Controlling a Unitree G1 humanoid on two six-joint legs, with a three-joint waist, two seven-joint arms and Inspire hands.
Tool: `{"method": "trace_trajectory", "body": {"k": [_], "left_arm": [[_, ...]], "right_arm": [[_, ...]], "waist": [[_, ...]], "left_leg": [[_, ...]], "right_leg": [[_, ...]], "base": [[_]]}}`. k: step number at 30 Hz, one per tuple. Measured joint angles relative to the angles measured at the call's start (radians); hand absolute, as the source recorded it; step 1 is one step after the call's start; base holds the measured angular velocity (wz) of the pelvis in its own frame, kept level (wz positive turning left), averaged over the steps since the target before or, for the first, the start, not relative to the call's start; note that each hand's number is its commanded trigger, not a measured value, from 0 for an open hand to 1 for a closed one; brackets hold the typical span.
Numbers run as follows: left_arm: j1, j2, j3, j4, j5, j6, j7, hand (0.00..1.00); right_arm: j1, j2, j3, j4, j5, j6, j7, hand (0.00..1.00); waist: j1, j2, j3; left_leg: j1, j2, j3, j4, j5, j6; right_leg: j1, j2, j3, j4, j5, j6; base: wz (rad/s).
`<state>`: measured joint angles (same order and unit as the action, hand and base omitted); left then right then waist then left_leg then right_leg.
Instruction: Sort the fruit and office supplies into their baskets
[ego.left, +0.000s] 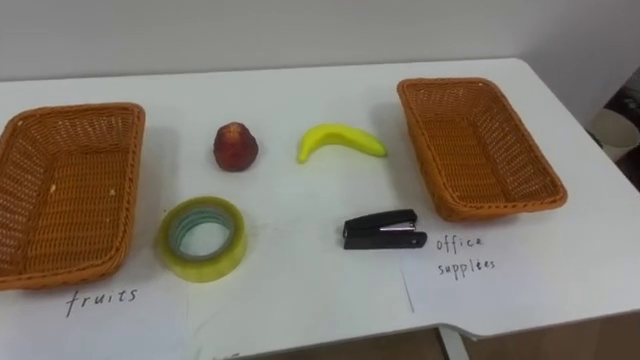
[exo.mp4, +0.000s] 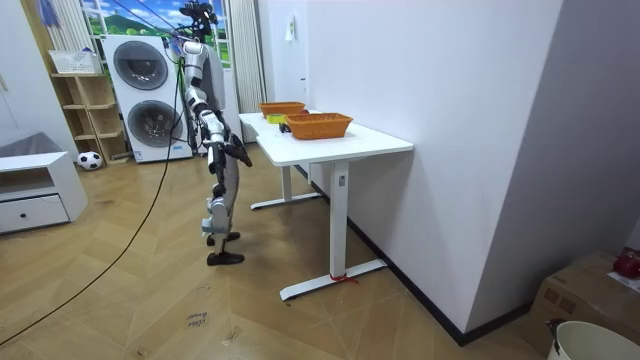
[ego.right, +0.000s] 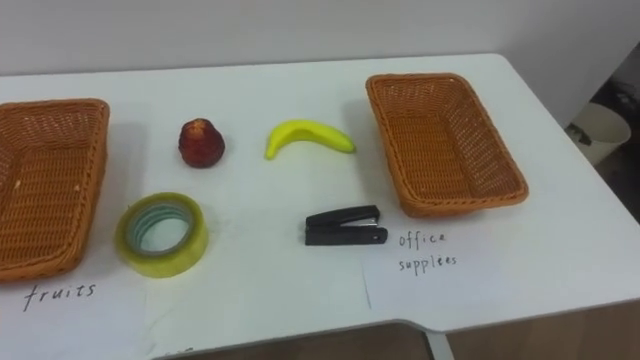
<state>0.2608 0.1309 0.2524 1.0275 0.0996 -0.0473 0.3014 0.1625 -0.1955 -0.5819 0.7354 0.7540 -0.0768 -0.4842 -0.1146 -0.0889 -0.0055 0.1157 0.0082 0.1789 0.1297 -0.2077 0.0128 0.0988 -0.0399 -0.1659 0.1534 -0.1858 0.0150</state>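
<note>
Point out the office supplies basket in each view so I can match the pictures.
Left eye view: the office supplies basket sits at the upper right, right of the banana.
Right eye view: same basket, right of centre, above its handwritten label.
Room view: the nearer of two baskets, at the near end of the table.
Shared landmark: the fruits basket at the table's other end.

1. I am seeing rough, matt woven wicker on the left basket (ego.left: 125, 195) and the right basket (ego.left: 480, 150).
2. The tape roll (ego.left: 205, 268) is shining as glossy, yellowish clear plastic.
3. The stapler (ego.left: 383, 229) is showing black plastic with a bright metal strip.
4. The banana (ego.left: 340, 140) is looking smooth, the red fruit (ego.left: 235, 147) dull-skinned.
5. The white surface (ego.left: 300, 90) is looking smooth and matt.
</note>
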Motion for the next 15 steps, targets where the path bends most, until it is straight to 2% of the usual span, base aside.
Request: {"method": "trace_trajectory", "body": {"k": [2,9,13,15], "left_arm": [[0.002,0.001,0.000,-0.007,0.009,0.000,-0.003,0.00],[0.016,0.000,-0.003,-0.016,0.011,0.000,-0.010,0.00],[0.027,0.001,0.000,-0.025,0.016,0.004,-0.011,0.00],[0.029,0.000,0.000,-0.026,0.024,0.009,-0.011,0.00]], "right_arm": [[0.000,-0.003,-0.004,-0.075,-0.014,-0.002,-0.049,0.00],[0.002,-0.012,-0.002,-0.270,-0.048,-0.032,-0.145,0.00],[0.004,-0.047,-0.002,-0.373,-0.081,-0.034,-0.202,0.00],[0.004,-0.050,-0.001,-0.432,-0.142,-0.035,-0.228,0.00]], "waist": [[-0.001,-0.006,0.0020],[-0.010,0.001,0.0076],[-0.012,0.009,0.0028],[-0.008,0.013,0.0035]], "left_leg": [[-0.001,0.001,0.001,-0.001,0.000,0.000],[-0.001,0.001,0.001,-0.008,0.000,0.000],[-0.009,0.001,0.002,-0.010,0.000,0.000],[-0.009,0.003,0.007,-0.010,0.000,0.000]], "right_leg": [[0.000,0.001,0.000,0.000,0.000,0.000],[-0.003,0.002,-0.001,0.000,0.000,0.000],[-0.014,0.003,0.000,0.002,0.000,0.000],[-0.016,0.005,0.004,0.003,0.000,0.000]], "base": [[0.00],[0.00],[-0.02],[-0.07]]}}
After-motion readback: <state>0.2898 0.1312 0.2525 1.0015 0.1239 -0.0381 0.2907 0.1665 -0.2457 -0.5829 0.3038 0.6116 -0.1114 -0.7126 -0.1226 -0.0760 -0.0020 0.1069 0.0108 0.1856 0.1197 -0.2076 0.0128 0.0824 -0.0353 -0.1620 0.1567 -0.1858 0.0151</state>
